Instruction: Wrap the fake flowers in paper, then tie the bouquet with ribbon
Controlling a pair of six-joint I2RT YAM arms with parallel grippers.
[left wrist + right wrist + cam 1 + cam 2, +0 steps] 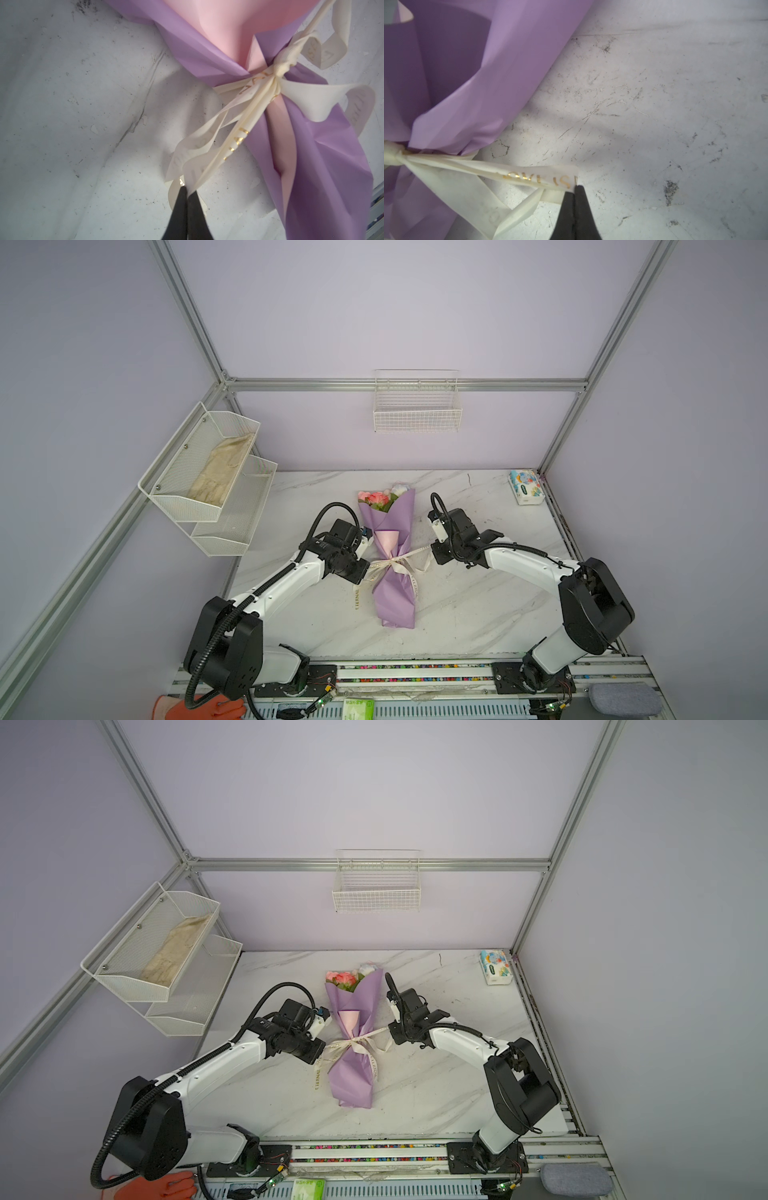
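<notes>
The bouquet of fake flowers (395, 526) (358, 1006) lies on the marble table in both top views, wrapped in lilac paper (207, 52) (488, 72), pink and white blooms (380, 498) toward the back wall. A cream ribbon with gold letters (239, 128) (533, 176) is knotted (395, 563) round its waist. My left gripper (369, 570) (188, 190) is shut on ribbon strands just left of the bouquet. My right gripper (431, 548) (575, 190) is shut on a ribbon end to the right, and that strand runs taut to the knot (393, 153). Loose tails hang toward the front.
A tissue pack (525, 487) sits at the table's back right corner. A wire basket (417, 406) hangs on the back wall, and a white mesh shelf (208, 489) holding a beige cloth hangs on the left wall. An orange glove (208, 707) and a grey pad (623, 697) lie by the front rail.
</notes>
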